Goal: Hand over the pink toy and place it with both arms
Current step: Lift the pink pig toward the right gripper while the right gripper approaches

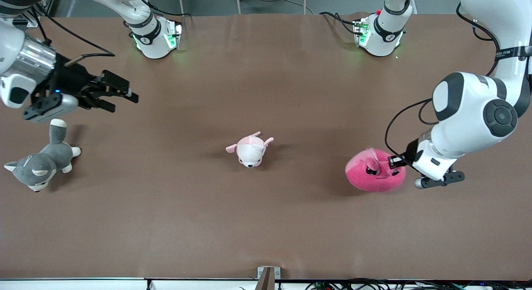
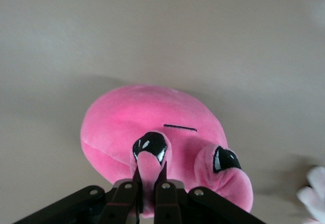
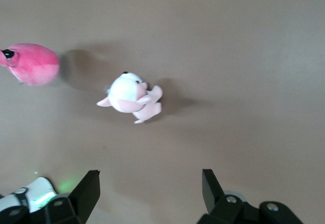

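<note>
The pink toy [image 1: 374, 175] is a round hot-pink plush with an angry black-eyed face, held up over the brown table toward the left arm's end. My left gripper [image 1: 395, 161] is shut on one of its ear flaps; in the left wrist view the flap [image 2: 151, 170] is pinched between the fingers [image 2: 133, 176] of my left gripper [image 2: 150, 176], with the pink toy [image 2: 147, 127] hanging clear of the table. My right gripper [image 1: 122, 98] is open and empty, up over the table's right-arm end, above the grey cat. It shows open in the right wrist view [image 3: 150, 183], where the pink toy [image 3: 30, 64] is far off.
A small white and pale-pink plush animal [image 1: 250, 149] lies mid-table; it also shows in the right wrist view [image 3: 131, 97]. A grey and white plush cat [image 1: 41, 163] lies at the right arm's end, nearer the front camera than my right gripper. The arm bases [image 1: 153, 34] stand along the table's edge farthest from the camera.
</note>
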Robot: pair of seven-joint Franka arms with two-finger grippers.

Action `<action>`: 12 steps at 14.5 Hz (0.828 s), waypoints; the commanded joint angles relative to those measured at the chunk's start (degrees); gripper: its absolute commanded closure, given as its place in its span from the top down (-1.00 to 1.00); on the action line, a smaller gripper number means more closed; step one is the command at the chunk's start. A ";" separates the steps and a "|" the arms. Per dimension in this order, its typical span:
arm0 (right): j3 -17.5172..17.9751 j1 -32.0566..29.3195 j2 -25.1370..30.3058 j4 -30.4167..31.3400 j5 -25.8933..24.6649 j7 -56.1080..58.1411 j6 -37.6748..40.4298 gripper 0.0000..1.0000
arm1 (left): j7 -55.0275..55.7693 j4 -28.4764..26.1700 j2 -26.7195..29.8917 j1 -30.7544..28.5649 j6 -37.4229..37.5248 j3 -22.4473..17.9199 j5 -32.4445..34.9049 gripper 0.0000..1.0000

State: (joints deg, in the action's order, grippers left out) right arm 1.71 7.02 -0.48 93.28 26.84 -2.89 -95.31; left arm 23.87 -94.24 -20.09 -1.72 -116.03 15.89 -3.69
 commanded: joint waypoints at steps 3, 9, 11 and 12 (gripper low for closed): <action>-0.48 4.92 0.04 0.50 6.36 -7.64 -1.19 0.66 | 15.74 5.55 1.10 -0.12 4.40 10.02 -0.71 -0.97; -0.48 10.20 -1.81 0.50 7.88 -8.97 -4.00 0.61 | 36.13 12.23 -0.21 2.50 6.52 18.48 -5.36 -0.97; -0.39 11.34 -1.81 0.41 7.97 -12.82 -5.49 0.61 | 38.09 13.82 -1.70 5.75 6.00 18.48 -5.45 -0.98; -0.39 11.95 -1.81 0.41 7.88 -13.89 -6.11 0.61 | 38.61 14.61 -2.14 7.51 5.39 18.39 -5.45 -0.99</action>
State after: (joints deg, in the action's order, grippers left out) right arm 1.75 17.57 -2.79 93.34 33.48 -13.95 -100.16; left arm 60.73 -83.05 -19.93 3.10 -110.85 34.22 -8.45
